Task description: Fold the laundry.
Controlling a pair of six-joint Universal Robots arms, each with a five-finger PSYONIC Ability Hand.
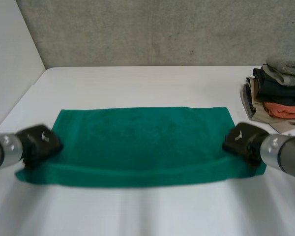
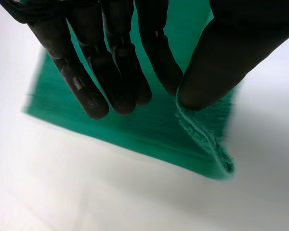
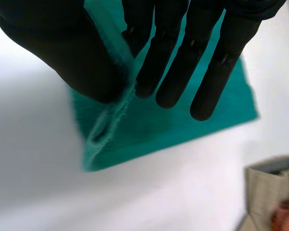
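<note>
A green towel [image 1: 145,145] lies spread across the white table, its near edge doubled over in a fold. My left hand [image 1: 39,142] grips its near left end; in the left wrist view the thumb [image 2: 221,62] pinches the towel's folded edge [image 2: 202,134] against the fingers [image 2: 111,72]. My right hand [image 1: 242,140] grips the near right end; in the right wrist view its thumb [image 3: 72,57] and fingers [image 3: 183,62] pinch the doubled edge [image 3: 106,125] of the towel.
A stack of folded clothes [image 1: 278,93], grey, dark, orange and beige, sits at the table's far right and shows beside my right hand [image 3: 274,197]. A concrete wall [image 1: 162,29] runs behind the table. Bare table [image 1: 147,211] lies in front of the towel.
</note>
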